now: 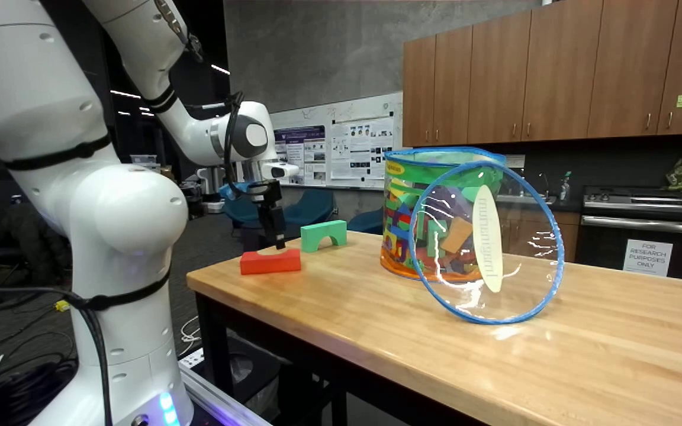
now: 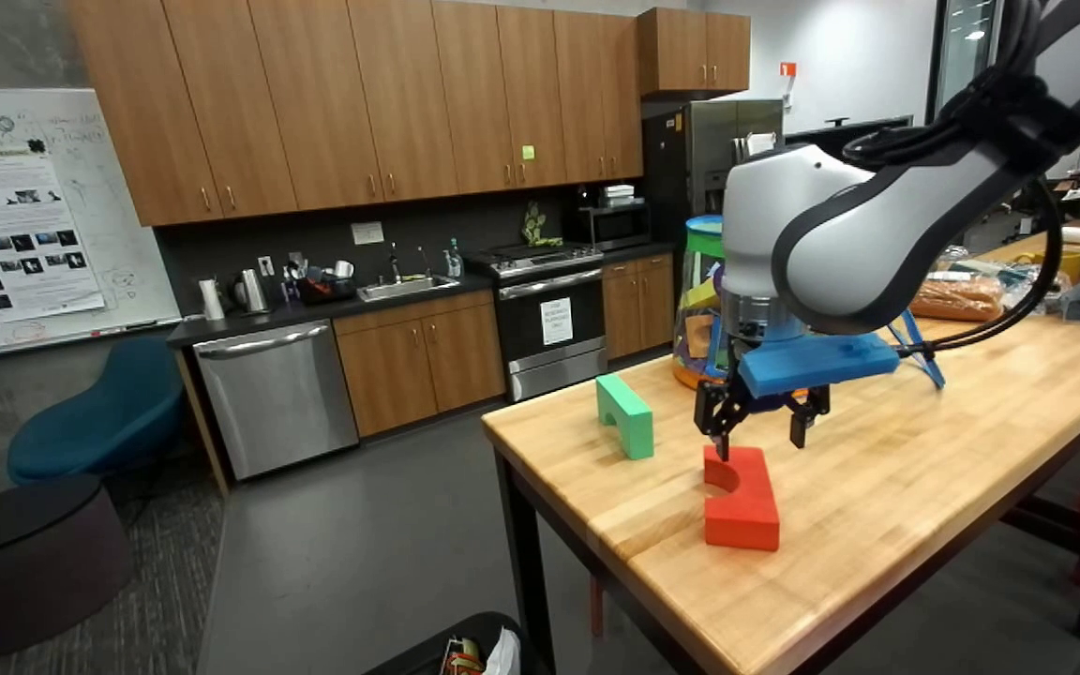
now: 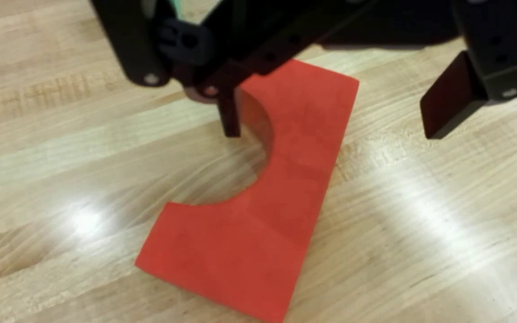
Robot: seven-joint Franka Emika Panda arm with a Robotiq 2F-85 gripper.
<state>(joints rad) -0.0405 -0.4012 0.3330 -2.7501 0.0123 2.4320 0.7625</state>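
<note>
Above the red arch block (image 3: 294, 179), our hand (image 2: 759, 443) is spread wide and grips nothing. We judge the step in hand to be lining up a grasp on that block, which lies flat on the table (image 2: 877, 487) just below us, its notch facing the nearby table edge. From the wrist view, one finger hangs at the notch and the other beyond the straight back, so the narrow middle shows between them; whether a fingertip touches it we cannot tell. The next move seems to call for lowering squarely, clear of the notch's rim, before closing. Nearby, the green arch block (image 2: 636, 431) stands upright.
</note>
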